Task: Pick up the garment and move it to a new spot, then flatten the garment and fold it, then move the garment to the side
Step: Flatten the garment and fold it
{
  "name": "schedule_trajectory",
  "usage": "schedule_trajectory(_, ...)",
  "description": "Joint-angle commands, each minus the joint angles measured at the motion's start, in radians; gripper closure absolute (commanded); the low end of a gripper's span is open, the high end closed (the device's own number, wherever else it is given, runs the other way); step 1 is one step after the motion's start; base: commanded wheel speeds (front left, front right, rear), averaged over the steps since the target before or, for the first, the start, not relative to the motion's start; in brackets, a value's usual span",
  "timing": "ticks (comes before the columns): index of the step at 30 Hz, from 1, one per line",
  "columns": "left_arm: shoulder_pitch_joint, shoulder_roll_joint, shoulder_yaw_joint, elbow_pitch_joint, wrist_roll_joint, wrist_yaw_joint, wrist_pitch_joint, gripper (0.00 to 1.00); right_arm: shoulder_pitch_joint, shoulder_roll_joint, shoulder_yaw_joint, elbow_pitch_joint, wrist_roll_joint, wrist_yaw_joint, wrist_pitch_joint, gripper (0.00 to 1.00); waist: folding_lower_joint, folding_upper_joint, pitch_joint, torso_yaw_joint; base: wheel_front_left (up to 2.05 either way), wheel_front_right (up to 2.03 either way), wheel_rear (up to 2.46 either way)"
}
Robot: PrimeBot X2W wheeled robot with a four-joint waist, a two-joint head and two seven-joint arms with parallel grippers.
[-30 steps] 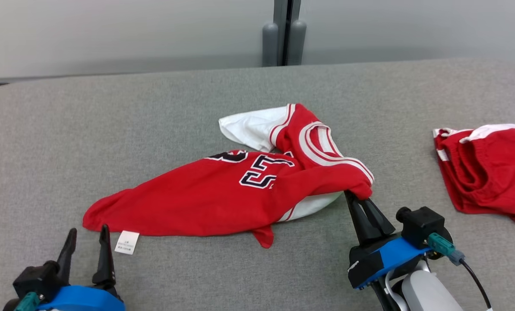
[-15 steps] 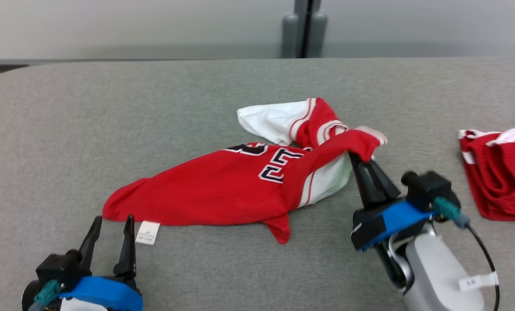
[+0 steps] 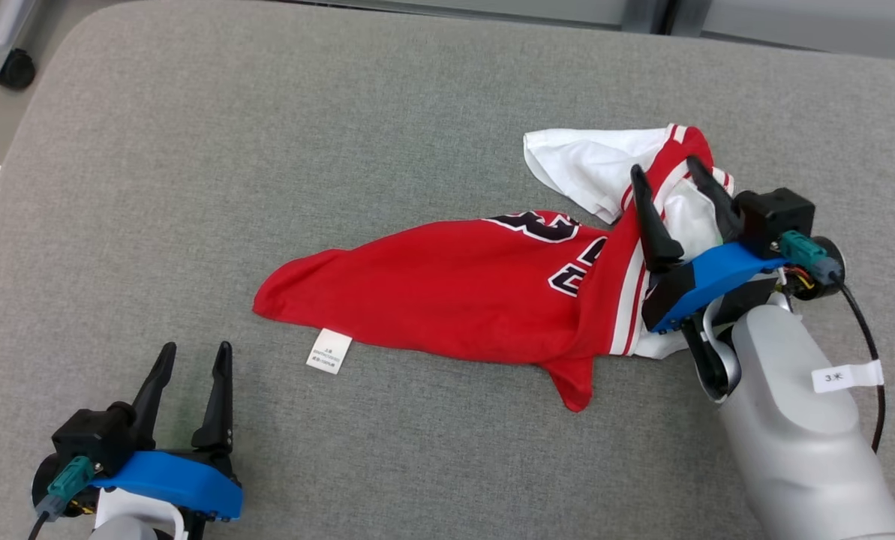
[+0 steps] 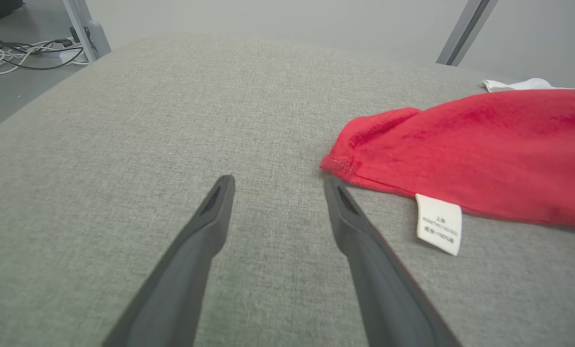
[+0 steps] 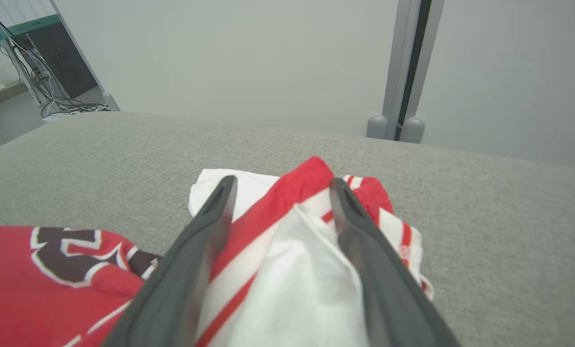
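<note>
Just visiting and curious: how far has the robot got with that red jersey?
Moving may be done: the jersey lies on the grey pad, held by neither gripper. In hand: the right gripper hangs open over its bunched white end, the left gripper open by the tag. Left: flattening, folding, setting aside.

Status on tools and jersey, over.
Left tool open, short of jersey hem. Right tool open, straddling bunched white-and-red end. Jersey crumpled, unfolded on grey table. No obstruction seen.

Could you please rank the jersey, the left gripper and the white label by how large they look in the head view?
1. jersey, by far
2. left gripper, though it may be enlarged by sitting nearer the camera
3. white label
</note>
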Motion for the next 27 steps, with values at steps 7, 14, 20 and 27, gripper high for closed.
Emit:
schedule_trajectory(7, 0.010, -0.001, 0.018, -0.027, 0.013, 0.002, 0.000, 0.00, 0.158, -0.005, -0.030, -0.189, 0.059, 0.000, -0.005, 0.00, -0.0002, -0.0002, -0.012, -0.061, 0.00, 0.00, 0.00)
schedule_trajectory(14, 0.014, 0.007, 0.023, -0.063, 0.028, 0.002, 0.000, 0.00, 0.292, -0.006, -0.023, -0.278, 0.109, 0.000, -0.005, 0.00, -0.0002, -0.0002, -0.014, -0.100, 0.00, 0.00, 0.00)
schedule_trajectory(20, 0.010, 0.012, 0.015, -0.073, 0.028, 0.002, 0.000, 0.00, 0.294, -0.006, -0.036, -0.241, 0.124, 0.000, -0.005, 0.00, -0.0002, -0.0002, -0.007, -0.098, 0.00, 0.00, 0.00)
schedule_trajectory(27, 0.006, 0.023, 0.008, -0.074, 0.016, 0.002, 0.000, 0.00, 0.231, -0.005, -0.080, -0.169, 0.138, 0.000, -0.005, 0.00, -0.0002, -0.0002, 0.006, -0.067, 0.00, 0.00, 0.00)
